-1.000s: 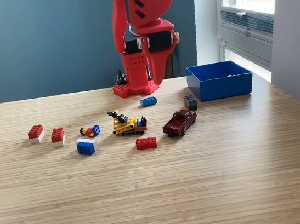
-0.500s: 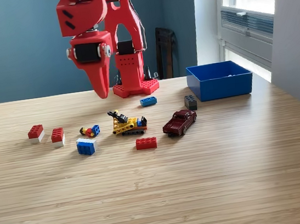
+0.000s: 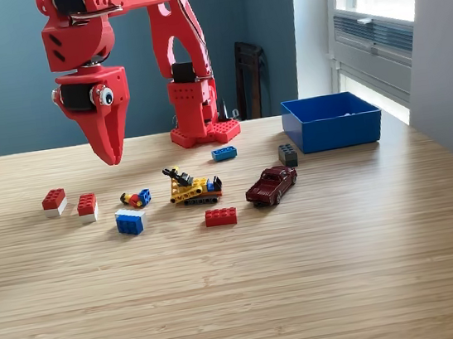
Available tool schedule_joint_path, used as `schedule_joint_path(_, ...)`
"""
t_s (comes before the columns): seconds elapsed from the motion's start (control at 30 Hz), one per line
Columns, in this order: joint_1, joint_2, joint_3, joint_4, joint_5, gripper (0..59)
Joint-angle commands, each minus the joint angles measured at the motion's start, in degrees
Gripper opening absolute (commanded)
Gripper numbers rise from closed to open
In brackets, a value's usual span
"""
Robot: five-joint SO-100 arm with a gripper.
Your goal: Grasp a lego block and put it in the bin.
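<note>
My red gripper point(image 3: 111, 157) hangs shut with nothing in it, well above the table in the left half of the exterior view. Below it and slightly left sit two red-and-white lego blocks point(image 3: 54, 201) point(image 3: 87, 208). A blue-and-white block point(image 3: 130, 221) and a small red, yellow and blue piece point(image 3: 136, 199) lie just to the right of its tip. Farther right are a flat red block point(image 3: 220, 216), a small blue block point(image 3: 224, 153) and a dark grey block point(image 3: 288, 155). The blue bin point(image 3: 331, 121) stands at the back right.
A yellow lego vehicle point(image 3: 192, 187) and a dark red toy car point(image 3: 271, 185) sit mid-table. The arm's red base point(image 3: 203, 131) stands at the back centre. A window and a grey wall close off the exterior view's right side. Bare wood fills the foreground.
The arm has swung steadily leftward, from above the small blue block near the base to above the blocks on the left. The blocks have not moved.
</note>
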Motion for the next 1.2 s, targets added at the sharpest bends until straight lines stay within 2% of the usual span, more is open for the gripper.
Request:
schedule_joint_path(0.03, 0.4, 6.0, -0.2, -0.5, -0.9, 0.1)
schedule_joint_path(0.17, 0.3, 6.1, 1.2, -0.4, -3.5, 1.3)
schedule_joint_path(0.43, 0.4, 5.9, 3.3, -0.4, -9.0, 18.6)
schedule_joint_path(0.57, 0.7, 5.8, 3.6, -0.4, -11.7, 23.0)
schedule_joint_path(0.9, 4.2, 5.5, 5.4, -4.6, -13.4, 23.5)
schedule_joint_path(1.2, 6.9, 5.4, 11.2, -9.9, -17.0, 22.9)
